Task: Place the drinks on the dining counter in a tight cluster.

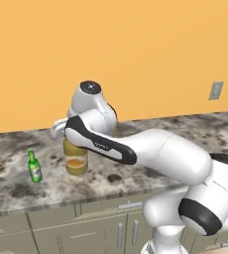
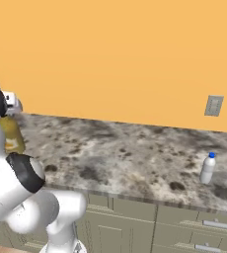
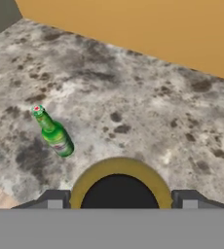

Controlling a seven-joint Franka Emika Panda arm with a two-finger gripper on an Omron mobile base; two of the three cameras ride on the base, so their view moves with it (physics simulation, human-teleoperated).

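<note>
The granite-topped counter (image 1: 17, 186) runs along the orange wall (image 1: 136, 44). On it stands the amber juice jug (image 1: 76, 161), upright, with the end effector (image 3: 119, 202) closed around its black-capped neck from above. The slim green bottle (image 1: 34, 167) stands upright near the jug, to its left. The small white blue-capped bottle (image 2: 208, 168) stands well apart, towards the counter's right end.

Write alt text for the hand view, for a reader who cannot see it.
Looking down over the end effector, the black cap of the amber juice jug sits directly below, between the fingers. The slim green glass bottle stands to its left on the speckled granite dining counter, apart from the jug, with an orange wall beyond.
</note>
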